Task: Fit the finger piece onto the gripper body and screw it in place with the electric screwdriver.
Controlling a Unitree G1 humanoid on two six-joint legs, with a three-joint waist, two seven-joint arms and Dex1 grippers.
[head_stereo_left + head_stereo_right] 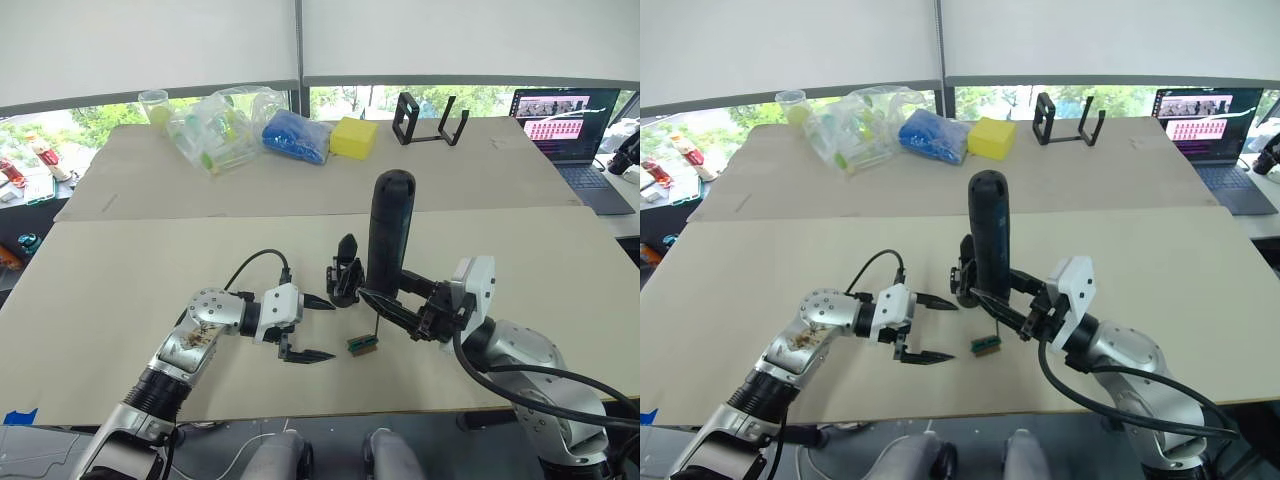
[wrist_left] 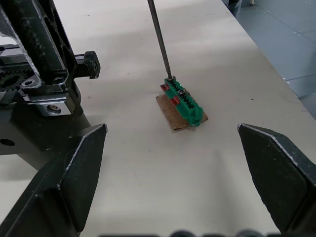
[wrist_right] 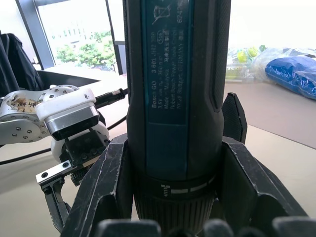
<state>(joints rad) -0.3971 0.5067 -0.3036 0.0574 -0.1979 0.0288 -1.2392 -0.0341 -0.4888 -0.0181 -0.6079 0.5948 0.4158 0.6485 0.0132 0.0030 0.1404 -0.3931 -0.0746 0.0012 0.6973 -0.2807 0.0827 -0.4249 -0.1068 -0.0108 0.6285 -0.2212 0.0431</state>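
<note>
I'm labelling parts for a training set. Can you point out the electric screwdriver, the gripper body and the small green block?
electric screwdriver (image 1: 391, 225): left eye view, on its upright black handle.
gripper body (image 1: 344, 280): left eye view, on the black mechanism beside the screwdriver.
green block (image 2: 183, 101): left wrist view, on its green top, near the bit's tip.

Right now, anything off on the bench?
Yes. The right claw holds the electric screwdriver upright, but its bit rests on the small green-and-brown block, not on the gripper body, which stands just beside the driver. The left claw is open and empty.
</note>
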